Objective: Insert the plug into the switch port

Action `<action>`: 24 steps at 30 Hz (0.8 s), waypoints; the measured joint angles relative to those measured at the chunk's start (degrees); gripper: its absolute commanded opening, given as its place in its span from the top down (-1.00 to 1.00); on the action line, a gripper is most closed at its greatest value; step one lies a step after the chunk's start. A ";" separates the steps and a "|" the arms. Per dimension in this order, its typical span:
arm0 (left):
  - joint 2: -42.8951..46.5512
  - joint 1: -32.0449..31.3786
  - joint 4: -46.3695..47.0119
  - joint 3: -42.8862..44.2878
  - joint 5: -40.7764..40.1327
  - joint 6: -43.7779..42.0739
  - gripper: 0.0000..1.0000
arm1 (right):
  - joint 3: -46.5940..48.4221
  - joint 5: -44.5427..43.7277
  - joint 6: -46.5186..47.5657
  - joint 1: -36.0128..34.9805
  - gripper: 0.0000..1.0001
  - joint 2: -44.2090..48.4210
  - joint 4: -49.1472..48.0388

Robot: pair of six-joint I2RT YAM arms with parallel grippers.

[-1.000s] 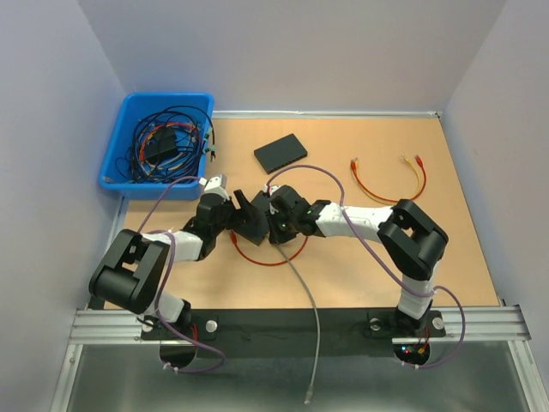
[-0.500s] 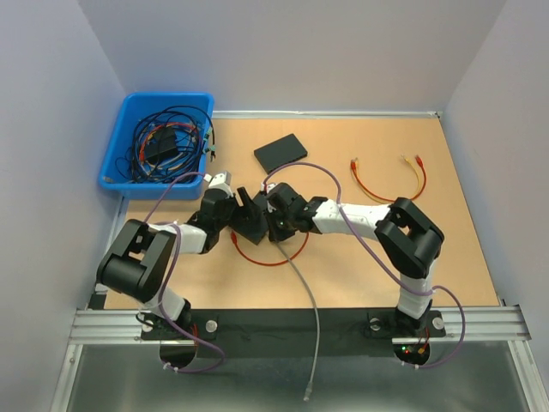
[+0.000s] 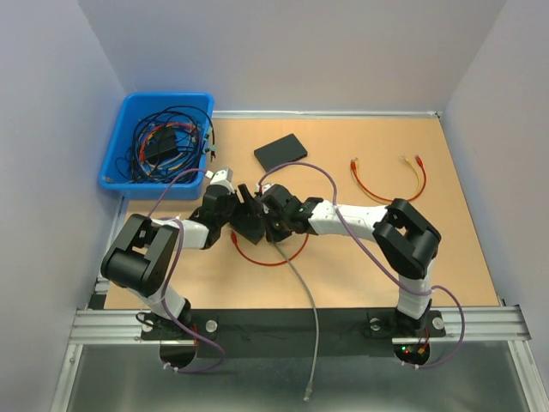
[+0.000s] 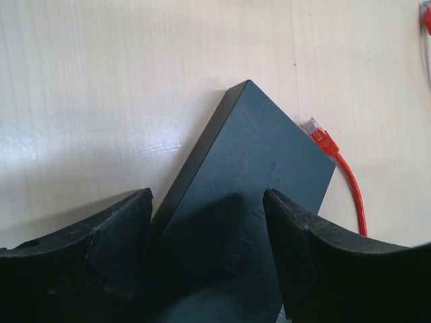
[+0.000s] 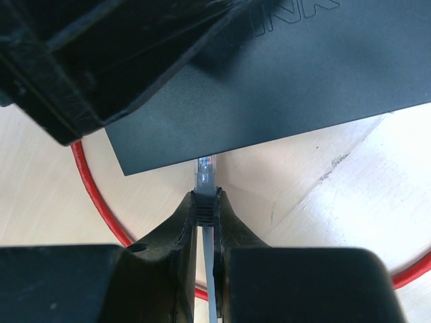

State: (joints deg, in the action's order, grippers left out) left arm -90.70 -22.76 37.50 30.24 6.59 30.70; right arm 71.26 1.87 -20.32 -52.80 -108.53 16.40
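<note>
on the top face of the switch (image 5: pixel 283 81), in the right wrist view, the pale letters "ink" can be read at the upper edge; the rest of the word is cut off. in the left wrist view there is also a faint mark pressed into the switch, but it is too weak to read.

the right gripper (image 5: pixel 205 200) is pressed together on the plug (image 5: pixel 205 169), with its grey cable (image 3: pixel 304 309) running back between the fingers. the clear tip of the plug touches the near edge of the switch; i cannot tell if it is inside a port.

the left gripper (image 4: pixel 207 202) holds the switch by its two long sides, one finger on each side. a red cable (image 5: pixel 94 195) curves on the table (image 3: pixel 369 257) under both grippers, and its red connector (image 4: pixel 322 136) lies just beside the far corner of the switch.

the two grippers meet very close in the middle of the table. a second black box (image 3: pixel 280 152) lies further back and a blue bin (image 3: pixel 110 163) is at the back left, both well apart from them.
</note>
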 measured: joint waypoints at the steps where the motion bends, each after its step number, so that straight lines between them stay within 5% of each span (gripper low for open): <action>1: -0.13 0.00 -0.07 0.17 -0.04 0.00 -0.56 | 0.17 -0.09 0.00 -0.11 0.99 -0.04 0.17; 24: -1.90 0.15 -1.77 2.47 -0.52 -0.07 -0.46 | 1.90 -5.01 4.22 -0.83 0.99 -1.44 1.16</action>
State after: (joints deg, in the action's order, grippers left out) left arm -92.60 -22.61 35.73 32.71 6.07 30.63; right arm 73.17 -3.14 -16.10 -53.63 -109.97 17.56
